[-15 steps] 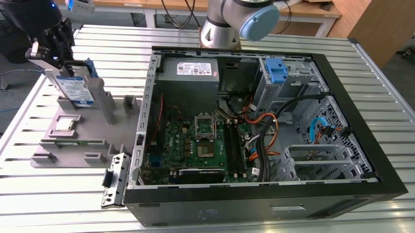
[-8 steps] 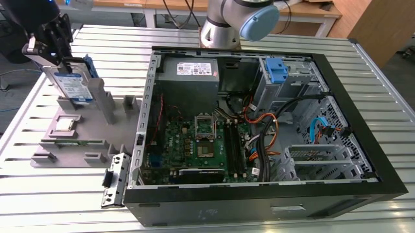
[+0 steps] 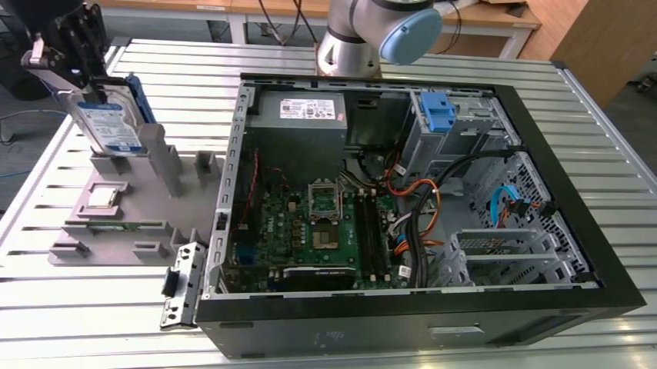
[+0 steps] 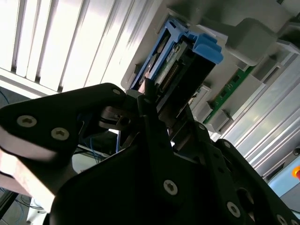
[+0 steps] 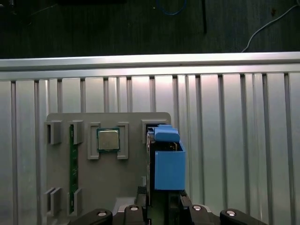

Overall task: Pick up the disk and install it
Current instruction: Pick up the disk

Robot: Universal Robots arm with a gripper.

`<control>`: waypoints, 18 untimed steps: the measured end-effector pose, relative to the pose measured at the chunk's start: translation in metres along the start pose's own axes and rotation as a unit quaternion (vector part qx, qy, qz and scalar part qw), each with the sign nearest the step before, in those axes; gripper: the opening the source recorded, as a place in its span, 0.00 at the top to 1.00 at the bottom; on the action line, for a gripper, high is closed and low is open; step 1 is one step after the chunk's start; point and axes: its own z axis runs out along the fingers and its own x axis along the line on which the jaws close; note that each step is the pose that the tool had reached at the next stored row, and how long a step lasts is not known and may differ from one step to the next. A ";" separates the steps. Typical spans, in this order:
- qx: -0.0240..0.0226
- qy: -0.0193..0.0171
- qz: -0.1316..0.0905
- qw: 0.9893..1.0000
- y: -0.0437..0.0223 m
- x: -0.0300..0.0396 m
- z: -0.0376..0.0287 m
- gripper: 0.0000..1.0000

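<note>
Pincer [image 3: 89, 90] tight around the disk [image 3: 109, 127]

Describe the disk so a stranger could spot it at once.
On the exterior view's left, beside the open computer case, lies a grey parts tray. The disk stands on edge at its far end, under the claw: the only silver slab, with blue-and-white label and blue rails.

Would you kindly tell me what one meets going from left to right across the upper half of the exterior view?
disk, standing on edge → grey metal box with a white sticker, inside the open case → blue bracket in the drive bay
</note>
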 end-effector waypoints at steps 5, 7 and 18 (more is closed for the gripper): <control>0.000 0.000 0.000 1.000 0.0001 -0.0006 -0.0207 0.65; 0.000 0.000 0.000 1.000 0.0002 -0.0009 -0.0297 0.65; 0.000 0.000 0.000 1.000 0.0002 -0.0014 -0.0446 0.65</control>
